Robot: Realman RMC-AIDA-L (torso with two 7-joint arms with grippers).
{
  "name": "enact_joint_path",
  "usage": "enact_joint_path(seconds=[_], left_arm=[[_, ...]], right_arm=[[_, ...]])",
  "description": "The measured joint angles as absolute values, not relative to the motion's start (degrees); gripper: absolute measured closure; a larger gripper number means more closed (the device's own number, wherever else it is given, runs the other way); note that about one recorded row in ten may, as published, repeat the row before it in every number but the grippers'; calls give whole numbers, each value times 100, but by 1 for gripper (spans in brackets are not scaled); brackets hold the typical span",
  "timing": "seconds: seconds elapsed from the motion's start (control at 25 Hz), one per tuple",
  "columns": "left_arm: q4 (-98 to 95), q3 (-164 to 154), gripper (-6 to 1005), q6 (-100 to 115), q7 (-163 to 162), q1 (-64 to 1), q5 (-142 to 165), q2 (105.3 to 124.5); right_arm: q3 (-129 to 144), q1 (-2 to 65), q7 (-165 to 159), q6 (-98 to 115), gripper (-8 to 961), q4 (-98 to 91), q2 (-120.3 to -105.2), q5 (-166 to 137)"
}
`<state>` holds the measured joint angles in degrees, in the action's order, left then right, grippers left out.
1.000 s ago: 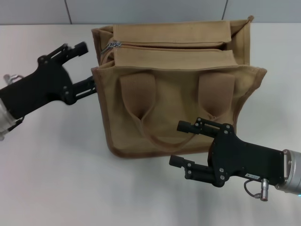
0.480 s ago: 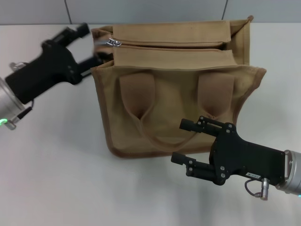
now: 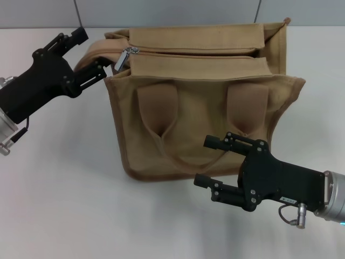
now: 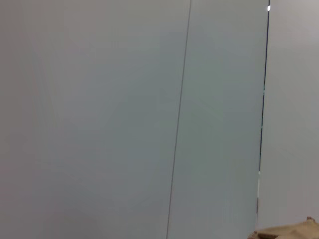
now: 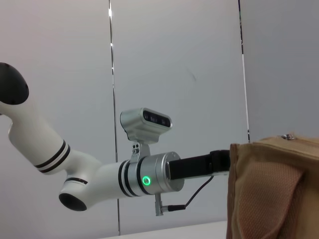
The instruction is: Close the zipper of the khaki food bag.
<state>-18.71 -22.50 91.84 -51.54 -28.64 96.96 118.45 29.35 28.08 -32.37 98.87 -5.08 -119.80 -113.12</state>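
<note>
Tan canvas bag [image 3: 205,116] upright before me, one wide handle hanging on its front, left top corner pulled outward, zipper [image 3: 194,53] running along the top, silver pull tab [image 3: 122,58] at its left end

No text, brand, number or sign can be read in any of the views; a small pale label [image 3: 286,202] sits on the right arm's black wrist housing in the head view, but its print is too small to make out
</note>
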Motion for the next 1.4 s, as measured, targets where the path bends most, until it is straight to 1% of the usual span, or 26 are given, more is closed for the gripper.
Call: enact_joint_path(seconds=[0.24,0.56,0.8,1.0,1.2,1.4], left_arm=[[-1860,-2241,214,9280,-5015,-2704,9671,11872],[-1777,-2255,409,9369,-5105,-2683,9645,11864],[-1769,-2260,674,9327,-5013,-2694,9664,11873],[-1629,-2245,868,9342,-4787,-2680,9639,11879],[-1575,-2231,1000,9344,-4737,-2651,9637,11882],[-1554,-2201,964,9297,-4776,-2625,9632,11883]], right_arm=[[2929,2811,-3235,9825,250,-509,-11979,-11312],[2926,2836,-3234,9799,250,-510,-11980,-11312],[2926,2851,-3234,9742,250,-463,-11979,-11312],[2909,2865,-3234,9738,251,-439,-11979,-11312],[2909,2878,-3234,9738,251,-431,-11979,-11312],[2909,2916,-3234,9738,251,-416,-11979,-11311]])
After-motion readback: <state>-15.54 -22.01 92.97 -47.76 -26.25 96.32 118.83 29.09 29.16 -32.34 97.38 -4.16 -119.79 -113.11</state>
